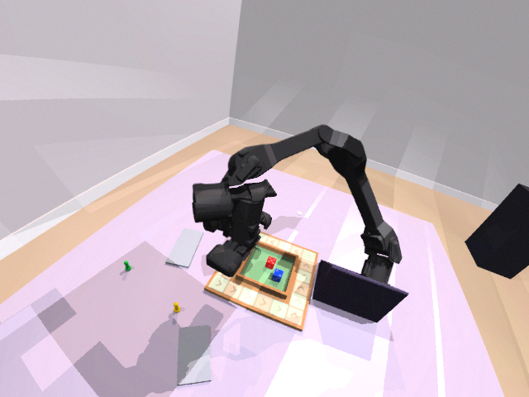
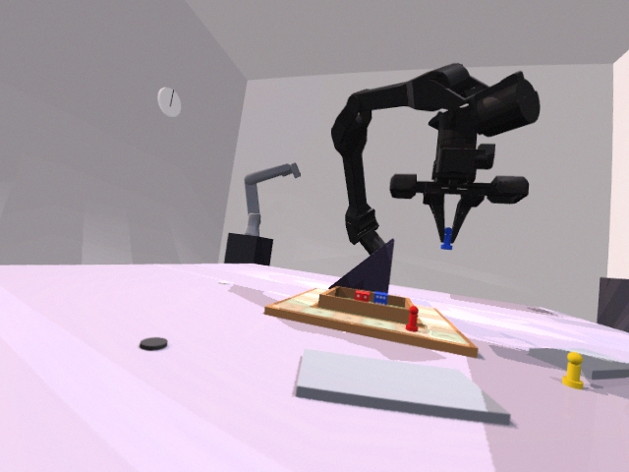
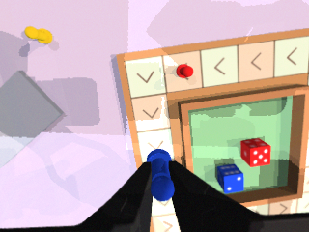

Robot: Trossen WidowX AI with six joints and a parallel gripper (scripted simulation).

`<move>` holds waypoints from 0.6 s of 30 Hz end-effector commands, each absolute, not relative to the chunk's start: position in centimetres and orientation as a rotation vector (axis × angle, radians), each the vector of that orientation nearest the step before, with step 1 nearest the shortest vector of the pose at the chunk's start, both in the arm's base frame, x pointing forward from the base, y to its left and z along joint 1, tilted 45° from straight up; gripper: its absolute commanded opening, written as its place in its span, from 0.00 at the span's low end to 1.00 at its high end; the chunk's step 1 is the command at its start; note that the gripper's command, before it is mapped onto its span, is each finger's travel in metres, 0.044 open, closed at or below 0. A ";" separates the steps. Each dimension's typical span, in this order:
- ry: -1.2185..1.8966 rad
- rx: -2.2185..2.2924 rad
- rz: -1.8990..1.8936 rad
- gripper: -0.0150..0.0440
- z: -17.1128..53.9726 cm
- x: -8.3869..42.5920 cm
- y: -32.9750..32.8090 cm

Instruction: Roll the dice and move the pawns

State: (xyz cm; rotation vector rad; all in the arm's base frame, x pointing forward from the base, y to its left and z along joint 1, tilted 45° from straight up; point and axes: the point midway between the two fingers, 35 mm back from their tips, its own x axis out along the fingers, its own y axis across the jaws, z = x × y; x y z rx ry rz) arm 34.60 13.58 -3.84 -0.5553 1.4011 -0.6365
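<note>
My gripper (image 2: 447, 236) (image 3: 159, 168) is shut on the blue pawn (image 2: 446, 245) (image 3: 162, 188), upright and well above the board (image 1: 293, 315) (image 2: 436, 345) (image 3: 219, 77). In the wrist view it hangs over the left column, whose arrows point down. The red pawn (image 2: 412, 320) (image 3: 185, 72) stands one tile right of the top-left corner; its row's arrows point left. The red die (image 1: 270, 261) (image 2: 362, 295) (image 3: 256, 152) and blue die (image 1: 278, 275) (image 2: 380, 297) (image 3: 231, 179) lie in the tray (image 1: 261, 286) (image 2: 355, 307). Their tops seem to show five and four.
A yellow pawn (image 1: 176, 308) (image 2: 574, 373) (image 3: 43, 36) and green pawn (image 1: 127, 265) stand off the board. Grey slabs (image 1: 185, 247) (image 1: 194, 354) (image 2: 385, 383) lie near it. A dark upright panel (image 1: 356, 292) stands between board and arm base. A black disc (image 2: 153, 343) lies on the table.
</note>
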 end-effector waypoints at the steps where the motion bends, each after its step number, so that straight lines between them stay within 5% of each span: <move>1: 1.404 -0.550 -0.639 0.25 -4.4 33.8 13.2; 18: 1.406 -0.551 -0.639 0.25 -7.6 29.6 10.5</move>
